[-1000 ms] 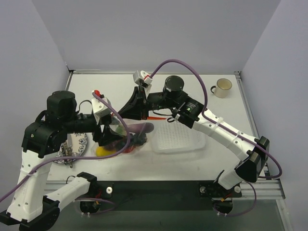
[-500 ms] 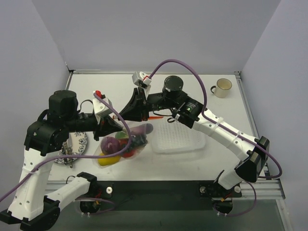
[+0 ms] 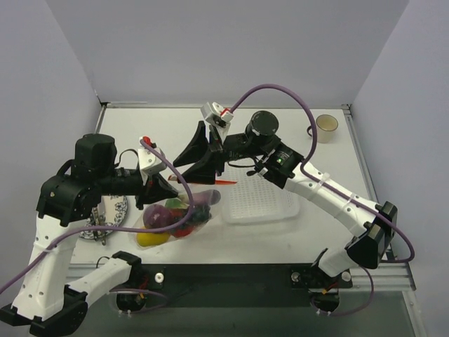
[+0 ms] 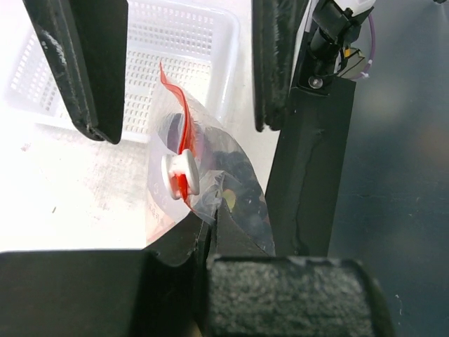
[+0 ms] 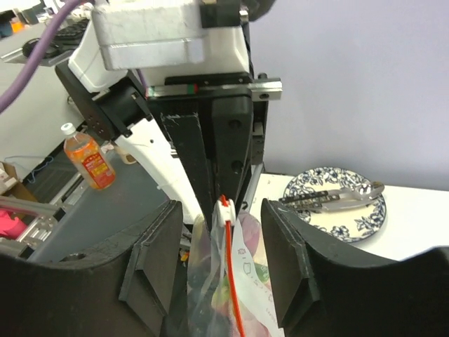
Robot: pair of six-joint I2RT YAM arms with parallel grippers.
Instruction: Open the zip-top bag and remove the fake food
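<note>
The pale surface [image 3: 175, 126] carries a rectangular white mesh basket [image 3: 263, 200]. Just left of it is the bag [image 3: 179, 214], clear crinkly plastic, bulging with glossy food [image 3: 158, 214]. The purple, yellow and red lumps are blurred through the film. The left end effector [image 4: 210, 235] is pressed together on the bag's edge. The right end effector [image 5: 223, 246] stands spread on either side of the red strip [image 5: 230, 281]; contact is unclear. A small white slider [image 4: 181, 174] rides the strip.
</note>
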